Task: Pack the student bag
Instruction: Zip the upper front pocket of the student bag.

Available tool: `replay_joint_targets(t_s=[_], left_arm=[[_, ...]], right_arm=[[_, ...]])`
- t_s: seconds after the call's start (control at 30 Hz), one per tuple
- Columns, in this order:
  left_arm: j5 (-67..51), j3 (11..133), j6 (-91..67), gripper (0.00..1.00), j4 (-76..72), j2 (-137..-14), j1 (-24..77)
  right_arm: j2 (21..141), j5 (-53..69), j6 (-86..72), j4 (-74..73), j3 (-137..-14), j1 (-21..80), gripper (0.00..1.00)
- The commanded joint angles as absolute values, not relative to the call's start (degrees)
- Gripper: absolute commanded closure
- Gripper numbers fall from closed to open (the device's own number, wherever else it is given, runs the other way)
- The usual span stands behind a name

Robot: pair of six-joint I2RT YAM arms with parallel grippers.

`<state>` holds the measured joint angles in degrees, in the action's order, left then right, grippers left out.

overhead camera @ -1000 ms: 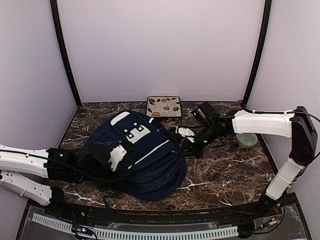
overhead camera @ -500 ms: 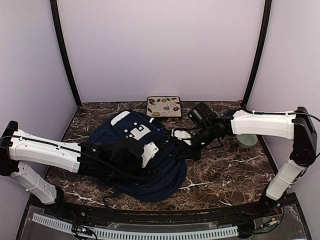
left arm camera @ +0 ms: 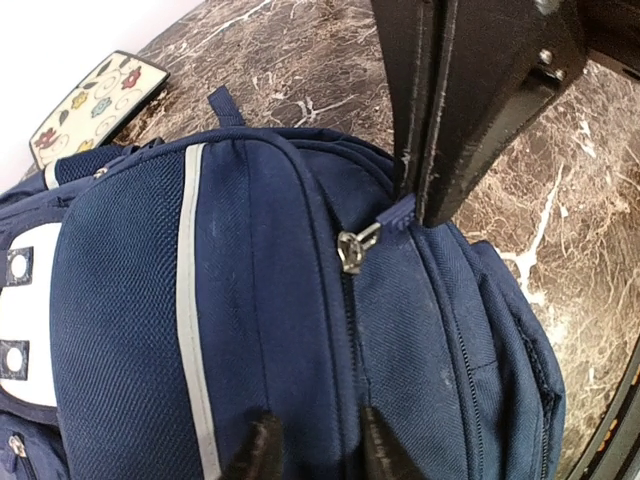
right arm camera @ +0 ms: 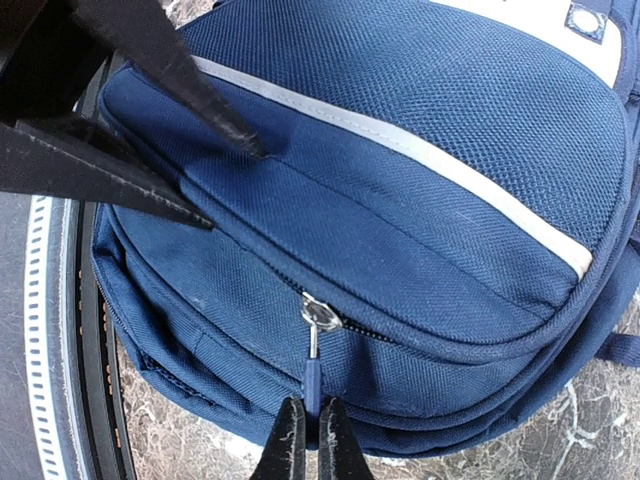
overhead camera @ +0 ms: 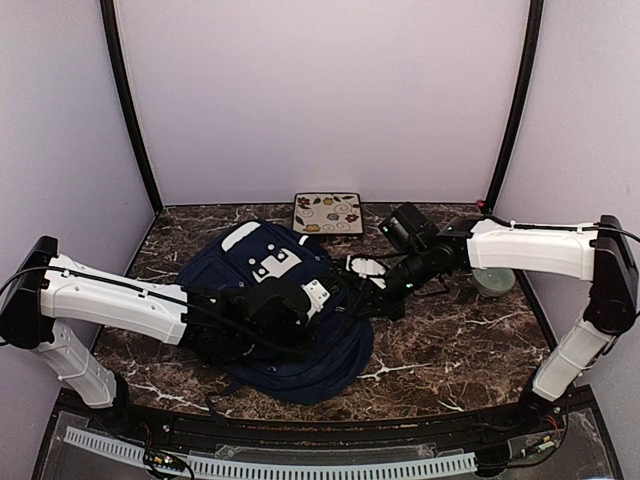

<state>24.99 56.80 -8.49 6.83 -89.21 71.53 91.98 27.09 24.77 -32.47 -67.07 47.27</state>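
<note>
The student bag, navy with a pale stripe and white patches, lies flat on the marble table. Its zipper slider sits on the bag's side, with a blue zipper pull hanging from it. My right gripper is shut on that pull; it shows from above at the bag's right edge. My left gripper reaches across the bag and is closing on the fabric ridge beside the zipper track, a little behind the slider. Its black fingers are still apart at the same ridge in the right wrist view.
A flat case with a flower pattern lies at the back wall. A pale green round container stands at the right, behind the right arm. A small white part of my right gripper shows by the bag's right edge. Black rails line the near table edge.
My left arm swung from the bag's left side across its top to the zipper seam near the right gripper. The right gripper kept its hold on the pull.
</note>
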Motion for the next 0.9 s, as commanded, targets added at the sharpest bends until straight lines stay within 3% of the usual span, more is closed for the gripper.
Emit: replay_joint_targets(t_s=[0.0,0.1,0.17,0.47,0.87], left_arm=[[28.2,56.7,-7.0,0.8,8.9,-88.8,71.7],[27.8,57.3,-6.6,0.95,10.1,-89.5,71.7],[25.8,57.3,-6.5,1.0,10.5,-89.1,71.8],[19.3,52.9,-4.5,1.0,10.6,-83.5,72.2],[13.2,47.4,0.8,1.0,8.8,-76.5,73.2]], right_arm=[[89.7,30.4,25.1,-31.9,-67.2,46.5,1.0],[90.1,30.4,25.4,-32.1,-67.1,45.7,1.0],[90.8,30.1,25.8,-32.1,-66.9,44.6,1.0],[97.0,30.2,27.6,-31.7,-69.0,37.8,1.0],[105.9,27.0,25.6,-27.5,-76.5,36.1,1.0]])
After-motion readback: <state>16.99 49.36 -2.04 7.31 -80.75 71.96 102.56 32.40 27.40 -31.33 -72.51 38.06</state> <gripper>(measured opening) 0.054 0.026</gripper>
